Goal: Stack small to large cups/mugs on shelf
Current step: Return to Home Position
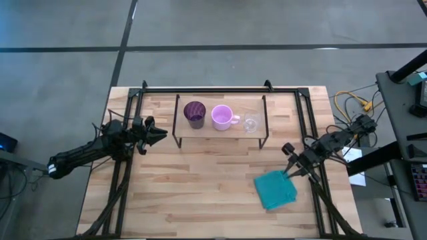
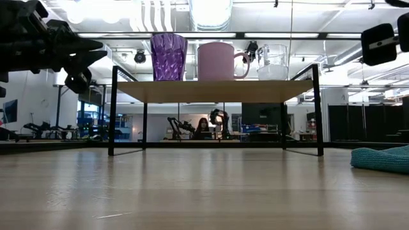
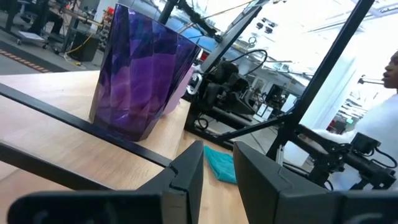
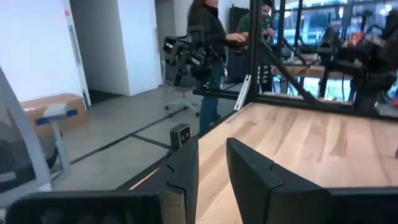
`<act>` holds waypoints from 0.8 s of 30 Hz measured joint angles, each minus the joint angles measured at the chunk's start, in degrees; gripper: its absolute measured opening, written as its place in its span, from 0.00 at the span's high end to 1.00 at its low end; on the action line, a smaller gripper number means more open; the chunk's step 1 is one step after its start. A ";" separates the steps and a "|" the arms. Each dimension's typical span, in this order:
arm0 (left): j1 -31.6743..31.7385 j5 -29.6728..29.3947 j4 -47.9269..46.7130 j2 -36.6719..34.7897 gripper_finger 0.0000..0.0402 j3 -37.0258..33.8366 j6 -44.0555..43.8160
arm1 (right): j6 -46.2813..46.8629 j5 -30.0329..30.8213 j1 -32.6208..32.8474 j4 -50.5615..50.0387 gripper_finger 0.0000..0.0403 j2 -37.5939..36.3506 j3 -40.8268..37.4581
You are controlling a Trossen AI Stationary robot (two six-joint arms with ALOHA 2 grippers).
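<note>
**Cups lined up on the shelf, both arms empty-handed**

The left gripper (image 1: 159, 134) hangs just off the left end of the shelf (image 1: 200, 132), its jaws a narrow slit apart and holding nothing. Straight ahead of them the purple tumbler (image 1: 194, 114) stands upright and nearest, then the pink mug (image 1: 222, 117), then the clear glass cup (image 1: 251, 123), farthest from this arm. Any retreat likely runs straight back from the tumbler. The right gripper (image 1: 291, 160), jaws apparently just as barely parted and empty, waits over the desk (image 1: 200, 193) beside the teal cloth (image 1: 275, 189), well apart from the shelf.
</note>
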 joint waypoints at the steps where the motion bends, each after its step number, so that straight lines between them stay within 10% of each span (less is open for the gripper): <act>1: -0.01 0.00 0.00 0.01 0.81 0.00 0.00 | 1.04 -0.02 0.00 -0.03 0.81 0.17 0.00; 24: -0.01 0.03 -0.02 0.02 0.81 0.00 0.00 | 8.51 0.02 0.00 0.01 0.81 0.57 -0.02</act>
